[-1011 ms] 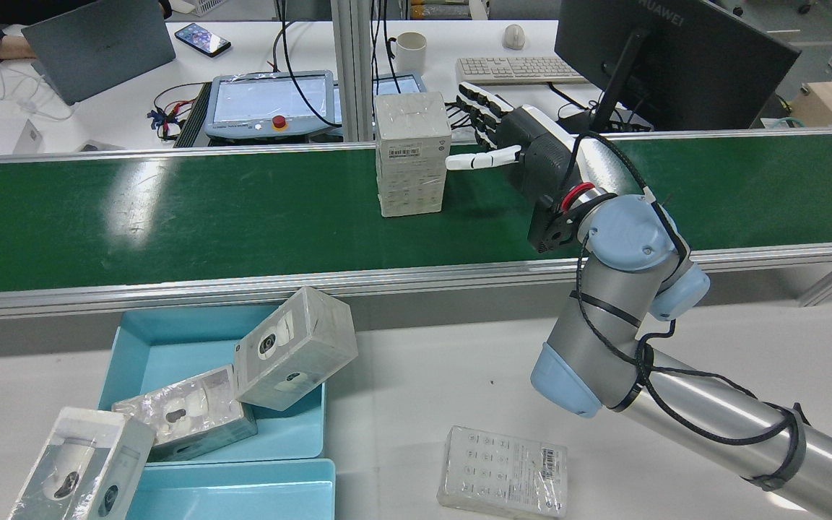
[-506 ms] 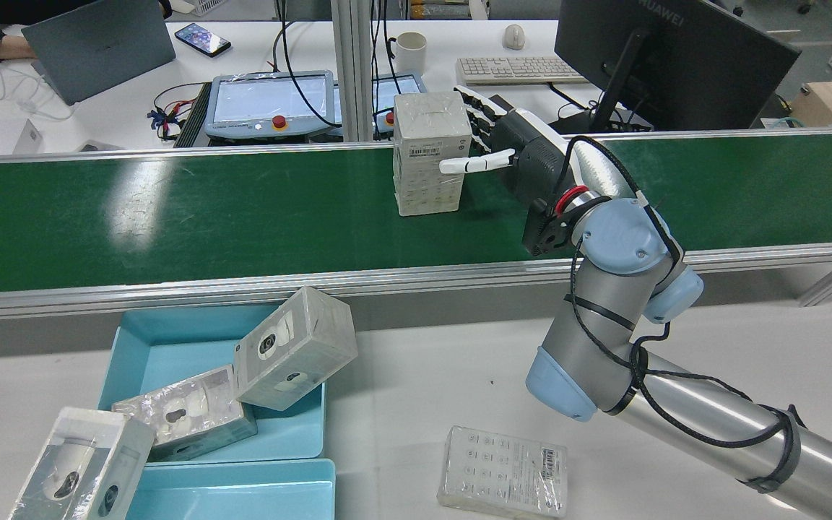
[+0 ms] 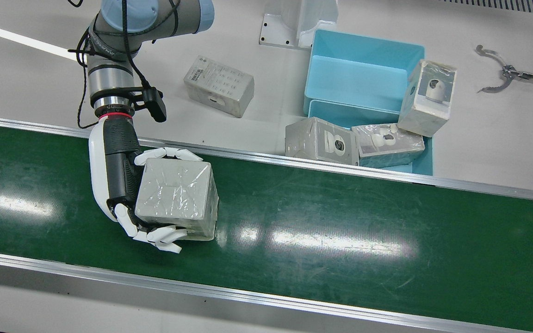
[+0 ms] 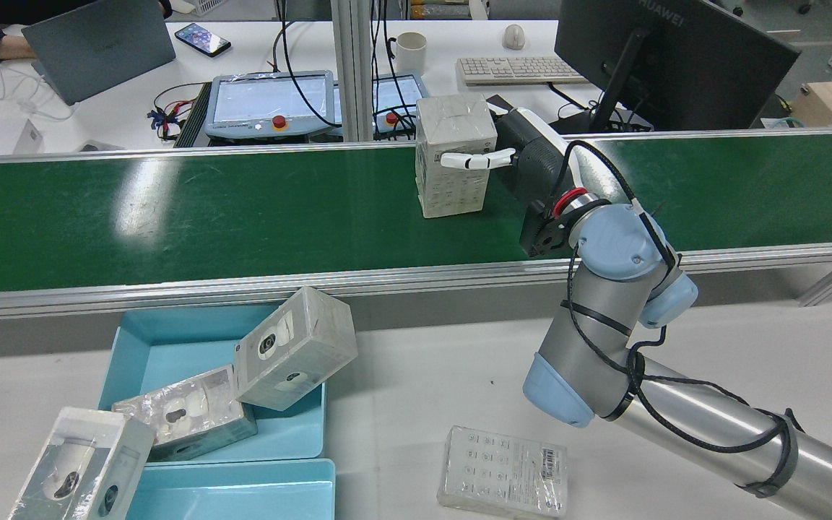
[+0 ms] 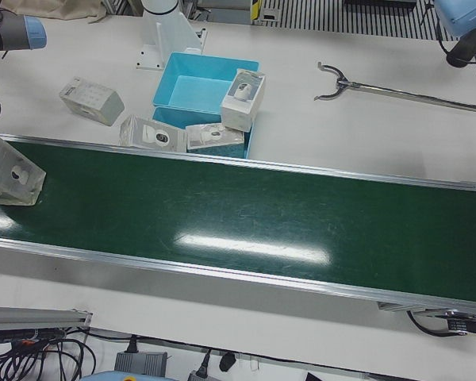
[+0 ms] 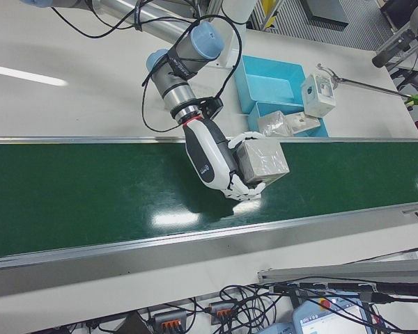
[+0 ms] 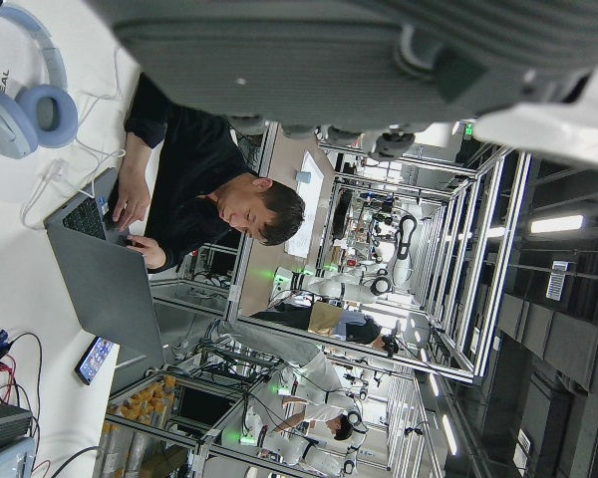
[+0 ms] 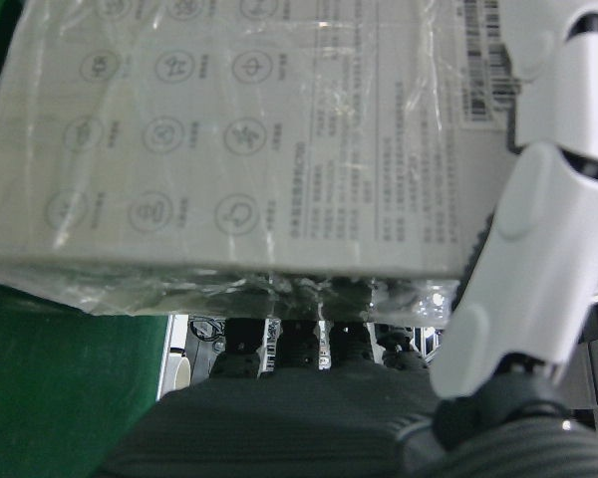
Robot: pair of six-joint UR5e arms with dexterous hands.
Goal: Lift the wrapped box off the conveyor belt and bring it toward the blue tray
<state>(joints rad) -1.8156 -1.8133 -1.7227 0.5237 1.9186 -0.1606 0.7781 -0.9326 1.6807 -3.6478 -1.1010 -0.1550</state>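
The wrapped box (image 3: 176,199) is grey-white under clear film and stands upright on the green conveyor belt (image 3: 340,222). My right hand (image 3: 118,175) is closed around it from the side. White fingers (image 3: 169,154) lie on the face toward the tray, and others curl over the opposite face. In the rear view the thumb crosses the near face of the box (image 4: 456,159) beside the hand (image 4: 531,155). The right hand view is filled by the box's printed face (image 8: 239,129). The blue tray (image 3: 363,41) sits on the table beyond the belt. My left hand shows only as a dark blur in its own view.
Three wrapped boxes lie in and against the tray (image 4: 170,318), one of them (image 4: 293,347) leaning over its rim. Another box (image 4: 503,471) lies flat on the white table. A metal grabber tool (image 3: 493,74) lies at the far side. The belt has raised aluminium rails (image 3: 294,159).
The box has moved right along the belt in the rear view, into my right hand. The thumb now lies across its near face, and the fingers are hidden behind it.
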